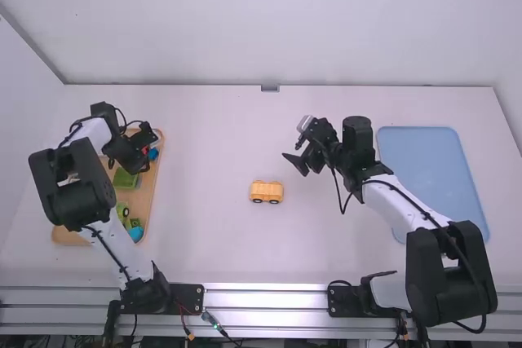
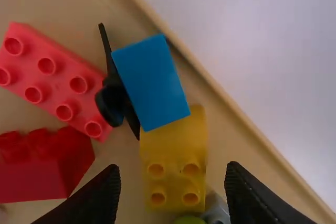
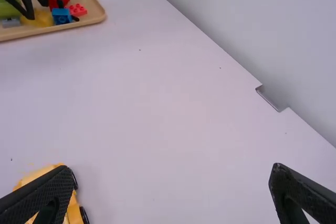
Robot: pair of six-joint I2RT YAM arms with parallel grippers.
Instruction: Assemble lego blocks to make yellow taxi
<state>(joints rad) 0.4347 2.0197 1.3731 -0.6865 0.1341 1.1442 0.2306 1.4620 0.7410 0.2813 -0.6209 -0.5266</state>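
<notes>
on the white bench (image 1: 196,234), a yellow-orange wheeled plastic block (image 1: 267,191) is set; left gripper (image 1: 148,152) fingers are half open and right gripper (image 1: 294,164) fingers are spread wide, nothing held.

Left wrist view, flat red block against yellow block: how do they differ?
The flat red block has studs all along its visible top; the yellow block has four at one end and a smooth, curved part beyond. The blue block overlaps the yellow block in view, but not the flat red block. Both lie in the tray.
</notes>
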